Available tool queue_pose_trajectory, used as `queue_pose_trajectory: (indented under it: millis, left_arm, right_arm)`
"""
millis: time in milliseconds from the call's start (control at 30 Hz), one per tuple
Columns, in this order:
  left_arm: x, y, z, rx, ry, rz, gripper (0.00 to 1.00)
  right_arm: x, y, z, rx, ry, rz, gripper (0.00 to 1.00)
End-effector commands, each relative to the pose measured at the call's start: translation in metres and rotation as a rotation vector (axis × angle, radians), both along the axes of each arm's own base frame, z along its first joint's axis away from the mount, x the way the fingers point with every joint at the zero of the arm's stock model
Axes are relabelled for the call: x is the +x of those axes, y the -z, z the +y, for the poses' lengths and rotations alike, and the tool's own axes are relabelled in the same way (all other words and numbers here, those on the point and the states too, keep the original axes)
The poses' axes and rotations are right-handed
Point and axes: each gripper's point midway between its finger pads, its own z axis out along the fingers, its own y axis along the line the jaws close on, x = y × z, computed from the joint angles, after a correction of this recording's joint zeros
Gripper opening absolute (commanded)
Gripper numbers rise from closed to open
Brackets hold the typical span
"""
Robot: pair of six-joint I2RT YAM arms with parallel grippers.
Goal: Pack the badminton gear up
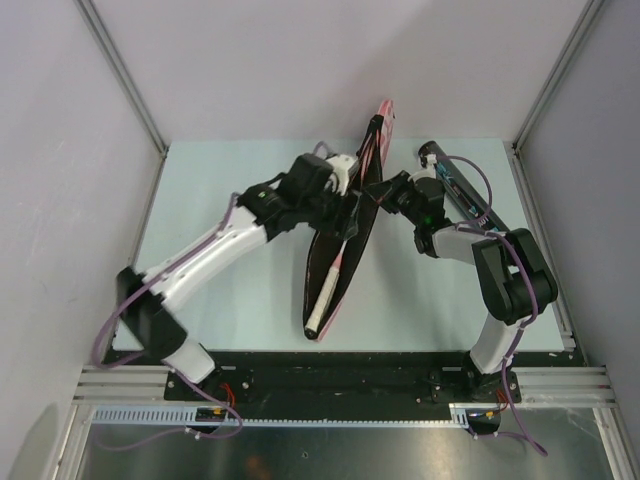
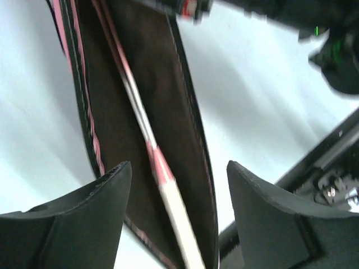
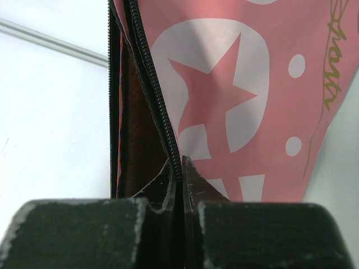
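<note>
The racket cover (image 1: 320,270) lies at mid-table, running from the near edge towards the far side, unzipped, its dark lining exposed. Its pink outer face (image 3: 224,95) carries a white star-and-dot print. The racket (image 1: 331,290) lies inside the cover, the white grip end towards the near edge and the pink-white shaft (image 2: 162,174) along the lining.

The left gripper (image 1: 350,208) hangs over the shaft with its jaws spread wide, both fingers (image 2: 101,202) clear of the racket. The right gripper (image 1: 381,190) is pinched tight on the cover's zipper edge (image 3: 151,84), with the fabric clamped between its pads (image 3: 164,188).

The black tube (image 1: 460,185) lies on the table (image 1: 230,180) to the far right, beside the right arm and apart from the cover.
</note>
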Motion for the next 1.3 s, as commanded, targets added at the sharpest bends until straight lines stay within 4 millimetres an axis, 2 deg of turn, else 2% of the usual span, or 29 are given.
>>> queue_pose_trajectory:
  millis: [0,33,67,100,133,200,233,300,333,367,400,433,500,633,667,733,767,833,867,933,967,1000,1033,1067,1100,1133,1167,1200,1267]
  left_arm:
    - [-0.041,0.009,0.027,-0.027,0.061,0.034,0.76]
    - [-0.057,0.023,0.04,-0.016,0.069,0.055,0.86]
    - [-0.062,0.028,0.046,-0.014,0.061,0.059,1.0]
    - [-0.067,0.03,0.05,-0.029,0.05,0.062,1.0]
    - [-0.079,0.037,0.058,-0.037,0.057,0.079,1.0]
    - [-0.088,0.042,0.059,-0.07,0.063,0.095,1.0]
    - [-0.096,0.057,0.062,-0.063,0.068,0.125,1.0]
    - [-0.103,0.068,0.059,-0.084,0.081,0.161,1.0]
    - [-0.109,0.083,0.062,-0.074,0.083,0.189,0.99]
    - [-0.112,0.087,0.06,-0.089,0.098,0.202,0.95]
    - [-0.11,0.087,0.057,-0.112,0.094,0.19,0.85]
    - [-0.112,0.093,0.057,-0.113,0.095,0.199,0.79]
    - [-0.109,0.093,0.053,-0.136,0.094,0.189,0.72]
    - [-0.101,0.107,0.051,-0.11,0.064,0.205,0.72]
    - [-0.099,0.11,0.051,-0.101,0.053,0.204,0.63]
    - [-0.091,0.115,0.052,-0.075,0.026,0.194,0.52]
    - [-0.089,0.115,0.052,-0.07,0.022,0.192,0.42]
    - [-0.083,0.115,0.051,-0.06,0.009,0.184,0.33]
    - [-0.081,0.116,0.05,-0.057,0.005,0.182,0.2]
    - [-0.078,0.117,0.049,-0.048,-0.006,0.18,0.12]
    - [-0.076,0.116,0.049,-0.048,-0.007,0.178,0.01]
    - [-0.075,0.114,0.048,-0.05,-0.009,0.168,0.0]
    - [-0.074,0.112,0.047,-0.051,-0.01,0.161,0.01]
    - [-0.075,0.109,0.045,-0.053,-0.002,0.153,0.0]
    - [-0.074,0.102,0.043,-0.067,-0.001,0.139,0.0]
    - [-0.074,0.1,0.043,-0.071,-0.003,0.136,0.0]
    - [-0.075,0.098,0.042,-0.078,0.002,0.138,0.0]
    - [-0.075,0.094,0.041,-0.089,0.001,0.135,0.0]
    - [-0.075,0.091,0.04,-0.094,-0.005,0.124,0.0]
  right_arm:
    - [-0.008,-0.042,0.006,0.027,-0.074,-0.125,0.0]
    - [-0.008,-0.041,0.006,0.02,-0.079,-0.128,0.0]
    - [-0.008,-0.042,0.006,0.01,-0.083,-0.137,0.0]
    - [-0.009,-0.041,0.006,0.003,-0.09,-0.137,0.0]
    - [-0.009,-0.042,0.007,-0.001,-0.093,-0.141,0.0]
    - [-0.011,-0.042,0.007,-0.005,-0.101,-0.146,0.0]
    - [-0.009,-0.043,0.006,-0.006,-0.102,-0.15,0.0]
    - [-0.01,-0.044,0.008,-0.003,-0.108,-0.154,0.0]
    - [-0.011,-0.044,0.008,-0.006,-0.111,-0.156,0.0]
    - [-0.011,-0.045,0.008,-0.006,-0.112,-0.158,0.0]
    - [-0.011,-0.046,0.008,-0.014,-0.113,-0.162,0.0]
    - [-0.012,-0.045,0.007,-0.021,-0.114,-0.161,0.0]
    - [-0.012,-0.043,0.007,-0.032,-0.113,-0.157,0.0]
    - [-0.014,-0.042,0.008,-0.039,-0.12,-0.157,0.0]
    - [-0.015,-0.043,0.01,-0.041,-0.126,-0.158,0.0]
    - [-0.016,-0.04,0.01,-0.058,-0.127,-0.154,0.0]
    - [-0.017,-0.033,0.009,-0.074,-0.126,-0.13,0.0]
    - [-0.018,-0.033,0.01,-0.105,-0.138,-0.129,0.0]
    - [-0.021,-0.018,0.008,-0.158,-0.14,-0.083,0.06]
    - [-0.027,-0.009,0.011,-0.215,-0.154,-0.028,0.13]
    - [-0.031,-0.004,0.013,-0.255,-0.169,-0.02,0.21]
    - [-0.036,-0.002,0.017,-0.274,-0.184,-0.01,0.27]
    - [-0.045,0.009,0.018,-0.308,-0.202,0.031,0.4]
    - [-0.049,0.015,0.017,-0.347,-0.2,0.045,0.46]
    - [-0.061,0.014,0.026,-0.371,-0.227,0.043,0.5]
    - [-0.072,0.025,0.027,-0.408,-0.247,0.089,0.57]
    - [-0.078,0.029,0.028,-0.435,-0.251,0.102,0.6]
    - [-0.094,0.027,0.04,-0.445,-0.29,0.105,0.61]
    - [-0.116,0.041,0.043,-0.5,-0.311,0.162,0.61]
